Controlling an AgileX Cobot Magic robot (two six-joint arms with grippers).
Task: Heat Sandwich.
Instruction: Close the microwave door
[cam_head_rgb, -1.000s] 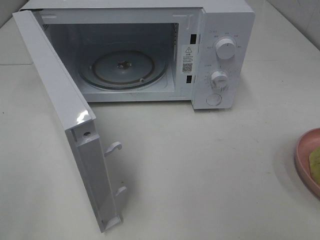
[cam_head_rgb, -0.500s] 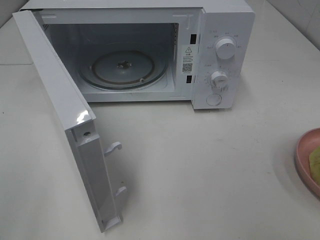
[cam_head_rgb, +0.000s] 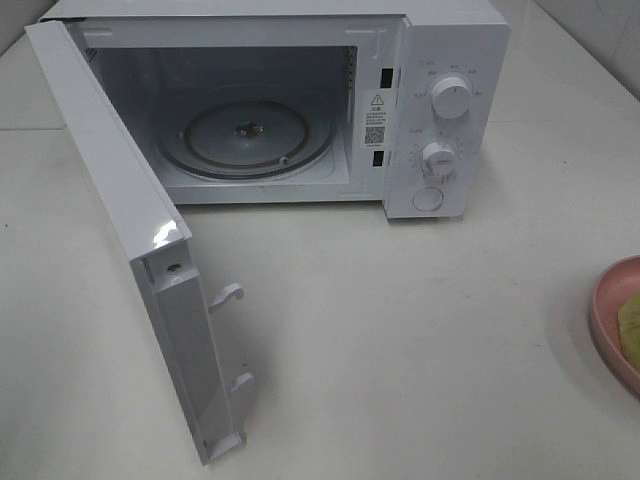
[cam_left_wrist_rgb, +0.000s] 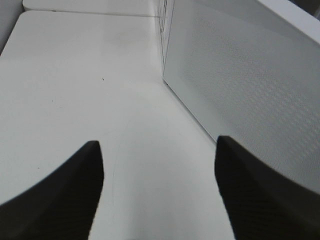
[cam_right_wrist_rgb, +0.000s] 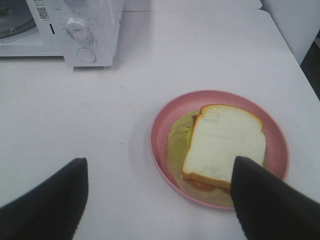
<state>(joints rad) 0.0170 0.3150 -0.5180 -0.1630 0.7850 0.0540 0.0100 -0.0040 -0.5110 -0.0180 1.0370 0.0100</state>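
White microwave (cam_head_rgb: 300, 105) stands at twelve o'clock on the counter (cam_head_rgb: 400, 330), door (cam_head_rgb: 130, 250) swung wide. At three o'clock the sandwich (cam_right_wrist_rgb: 225, 145) lies on a pink plate (cam_right_wrist_rgb: 162, 127). Right hand (cam_right_wrist_rgb: 160, 200) hangs above it, jaws spread, empty. Left hand (cam_left_wrist_rgb: 160, 192) beside the door, jaws apart, holding nothing

In the high view we see only a sliver of the round pink plate (cam_head_rgb: 612, 325) and the yellow-green layer on it, cut by the right edge; neither arm appears there. The small print around the white microwave's (cam_head_rgb: 450, 60) round dials is too fine to read. In the right wrist view, the right hand's (cam_right_wrist_rgb: 160, 200) dark finger (cam_right_wrist_rgb: 265, 200) covers one corner of the white-bread sandwich (cam_right_wrist_rgb: 225, 142).
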